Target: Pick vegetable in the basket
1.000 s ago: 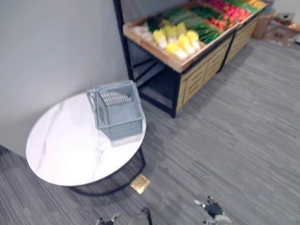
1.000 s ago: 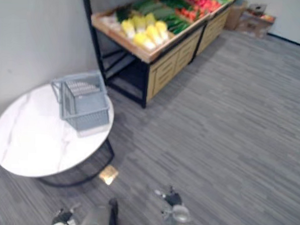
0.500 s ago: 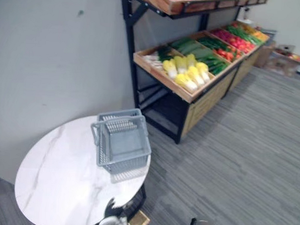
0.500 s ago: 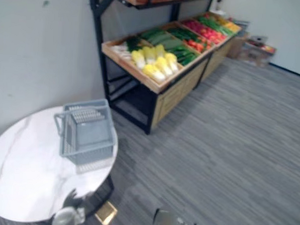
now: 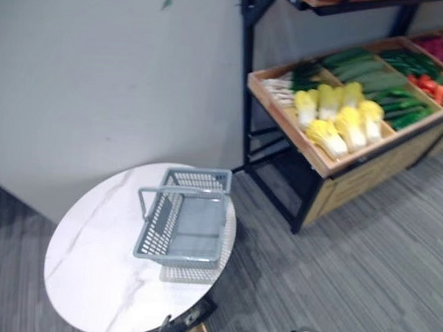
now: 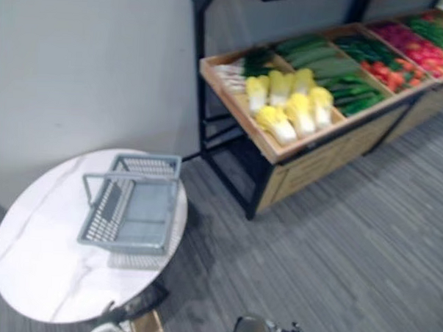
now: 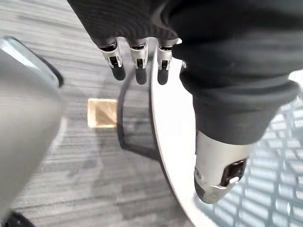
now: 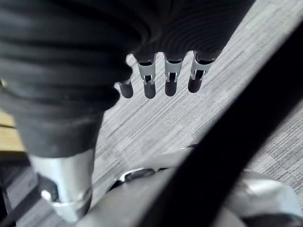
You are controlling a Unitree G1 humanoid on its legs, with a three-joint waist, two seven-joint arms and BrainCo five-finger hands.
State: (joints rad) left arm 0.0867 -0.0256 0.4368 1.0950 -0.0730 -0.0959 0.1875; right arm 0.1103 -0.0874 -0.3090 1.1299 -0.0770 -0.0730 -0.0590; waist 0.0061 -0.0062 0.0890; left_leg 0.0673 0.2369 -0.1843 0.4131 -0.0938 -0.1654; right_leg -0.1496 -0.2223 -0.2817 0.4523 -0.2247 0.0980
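The left hand (image 7: pixel 138 59) hangs with its silver, dark-tipped fingers straight and loose, gripping nothing. Just beside them runs the thin curved edge of a round table (image 5: pixel 99 278) with a smooth, white, marble-veined top. Below the fingers a small square brass-coloured plate (image 7: pixel 102 112) sits in the ribbed grey carpet (image 5: pixel 364 275). The right hand (image 8: pixel 170 71) is also relaxed and open, empty, over the same striped carpet.

Ahead of the left hand, on the table, stands a grey plastic basket (image 5: pixel 155 231), rectangular, with slotted mesh walls, a solid bare floor and its hoop handle raised.

The vegetables lie well apart from both hands, ahead and to the right, in a sloping wooden tray (image 5: pixel 296 136) on a black metal frame: pale yellow, oblong cabbages (image 5: pixel 339 123) with white stems, then long green vegetables (image 5: pixel 365 69) and red ones (image 5: pixel 438 83) too blurred to name. The tray's far end is cut off at the picture's edge.
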